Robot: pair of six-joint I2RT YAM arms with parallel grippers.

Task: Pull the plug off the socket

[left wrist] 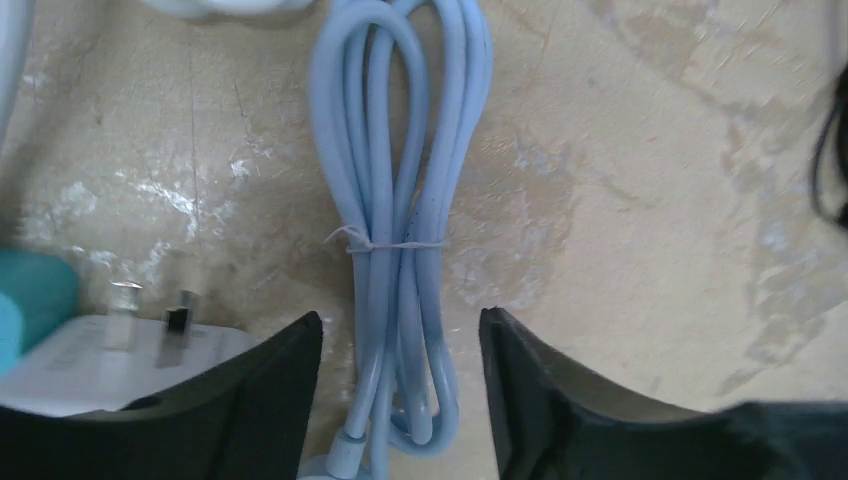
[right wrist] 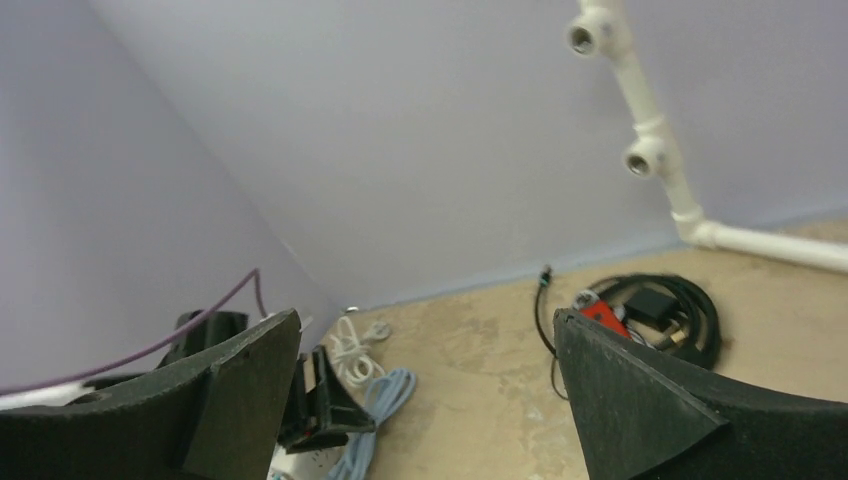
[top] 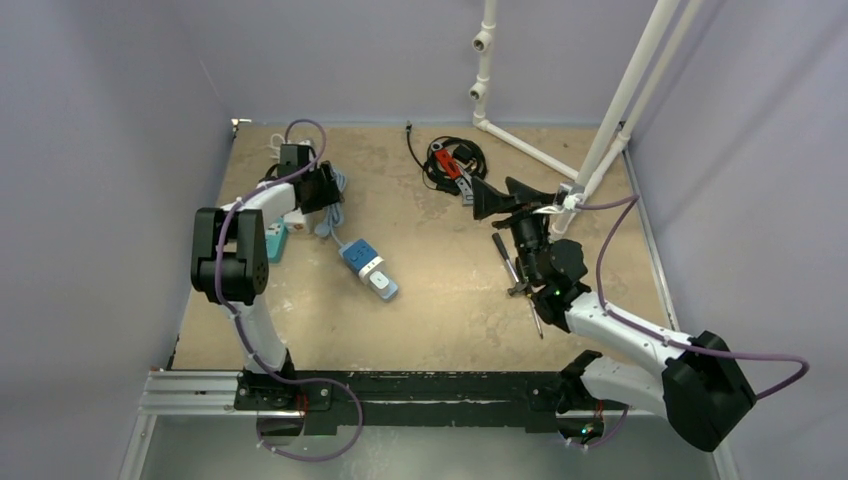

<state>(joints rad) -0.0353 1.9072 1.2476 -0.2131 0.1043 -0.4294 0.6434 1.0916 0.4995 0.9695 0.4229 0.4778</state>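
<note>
The blue socket (top: 357, 254) lies on the bench (top: 450, 310) left of centre, with the white plug (top: 381, 285) touching its near end, the two in one line. A pale blue cable (top: 333, 216) runs from the socket back to a tied bundle. The left gripper (top: 323, 193) is down over that bundle, jaws apart, one finger on each side of the cable (left wrist: 385, 150) and holding nothing. A white adapter (left wrist: 110, 355) and a teal block (left wrist: 30, 300) lie just beside its left finger. The right gripper (top: 497, 197) hangs above the bench, well apart from the socket, jaws wide and empty, near a black coil (top: 455, 160).
</note>
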